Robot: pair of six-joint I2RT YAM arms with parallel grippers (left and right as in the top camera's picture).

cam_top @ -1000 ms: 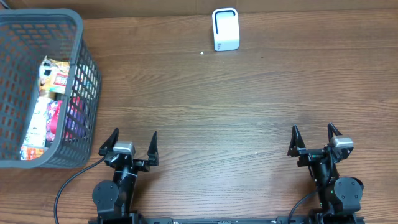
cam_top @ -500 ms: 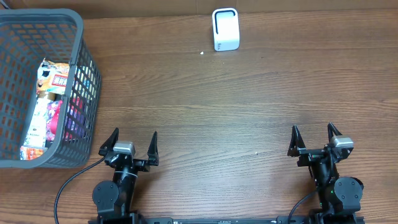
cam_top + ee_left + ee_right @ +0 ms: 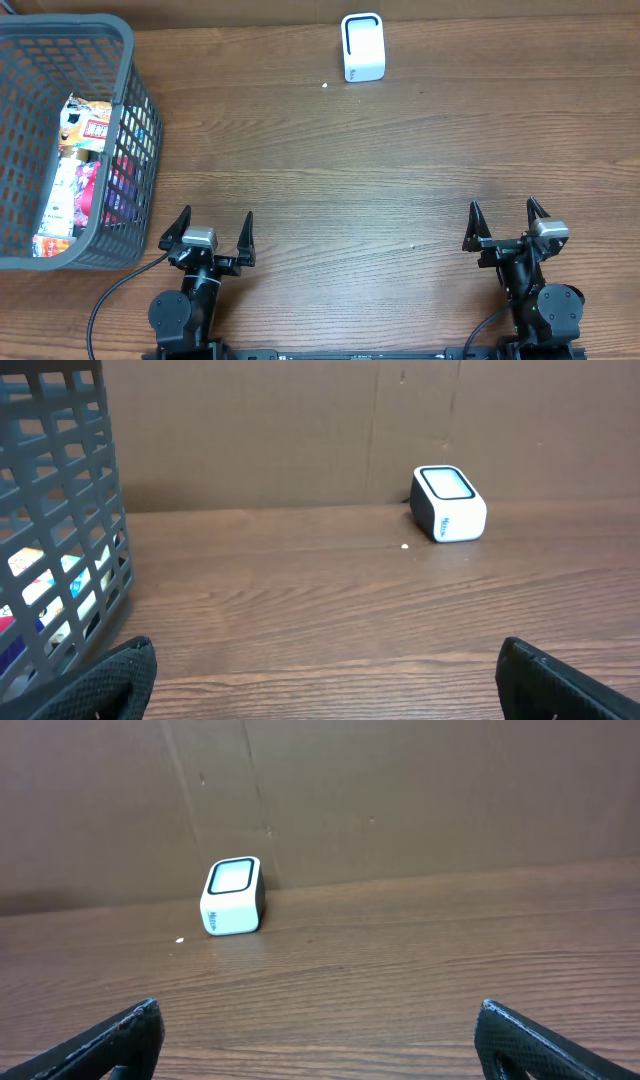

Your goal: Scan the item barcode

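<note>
Across the whole view: brown wood-grain table [image 3: 400,170]. At far-left edge: dark grey plastic mesh basket [image 3: 137,120], upright. Inside basket: colourful snack packets [image 3: 78,170], piled, barcodes unreadable, none lifted. Along near edge: left gripper [image 3: 215,216] just beside basket, right gripper [image 3: 502,208] well apart from it, both spread wide and empty. At far edge, centre: small white box scanner [image 3: 361,47]. Recommended for the pick: left gripper over the rim, descent clear of mesh wall, pinch on one top packet only.
</note>
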